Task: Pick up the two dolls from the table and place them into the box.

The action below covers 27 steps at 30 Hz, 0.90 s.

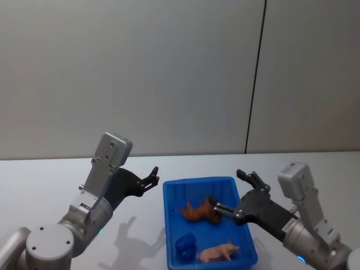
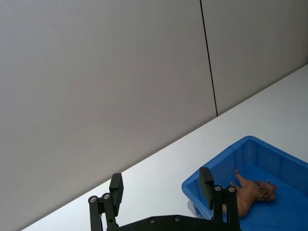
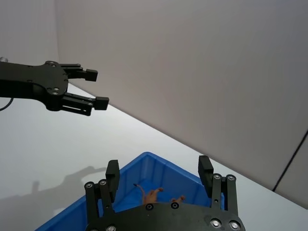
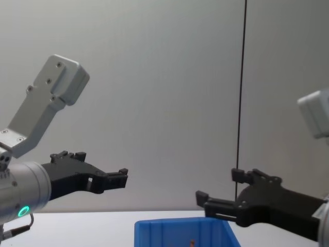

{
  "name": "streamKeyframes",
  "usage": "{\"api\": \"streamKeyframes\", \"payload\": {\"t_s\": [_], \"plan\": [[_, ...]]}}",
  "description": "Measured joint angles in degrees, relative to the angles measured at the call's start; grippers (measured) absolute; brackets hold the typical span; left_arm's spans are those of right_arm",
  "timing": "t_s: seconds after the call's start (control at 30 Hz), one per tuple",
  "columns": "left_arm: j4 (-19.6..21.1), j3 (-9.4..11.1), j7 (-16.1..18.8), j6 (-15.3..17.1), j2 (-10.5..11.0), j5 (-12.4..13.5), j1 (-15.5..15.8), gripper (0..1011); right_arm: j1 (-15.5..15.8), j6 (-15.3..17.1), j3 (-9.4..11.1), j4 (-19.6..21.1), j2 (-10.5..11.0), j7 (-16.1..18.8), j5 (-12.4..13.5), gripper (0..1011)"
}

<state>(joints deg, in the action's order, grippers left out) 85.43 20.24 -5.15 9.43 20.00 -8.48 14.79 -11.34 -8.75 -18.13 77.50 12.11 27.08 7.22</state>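
Both toys lie inside the blue box [image 1: 209, 185], low in the middle of the head view. The brown lion toy [image 1: 198, 211] lies on its side near the middle of the box floor. The pink pig toy [image 1: 218, 252] lies closer to the bottom edge, next to a small dark blue thing [image 1: 185, 246] that I cannot name. So the job looks almost done.

The right gripper [image 1: 233, 195] hangs over the right side of the box, fingers spread wide and holding nothing. One finger looks very near the lion. I think it should now lift straight up, slowly, so it does not catch the toy or bump the rim.

The left gripper [image 1: 152, 178] waits just left of the box, above the white table [image 1: 45, 174], fingers apart and empty too.

The box is hard shiny plastic with a thick rim. The table is smooth and flat. The toys look small, bumpy and light, with thin legs.
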Motion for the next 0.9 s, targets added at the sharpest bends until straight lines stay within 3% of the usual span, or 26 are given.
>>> {"api": "streamKeyframes", "payload": {"t_s": [0.9], "plan": [[0.00, 0.00, 0.00, 0.00, 0.00, 0.00, 0.00, 1001, 3.22, 0.12, 1.16, 3.78, 2.24, -3.10, 2.41, 1001]]}}
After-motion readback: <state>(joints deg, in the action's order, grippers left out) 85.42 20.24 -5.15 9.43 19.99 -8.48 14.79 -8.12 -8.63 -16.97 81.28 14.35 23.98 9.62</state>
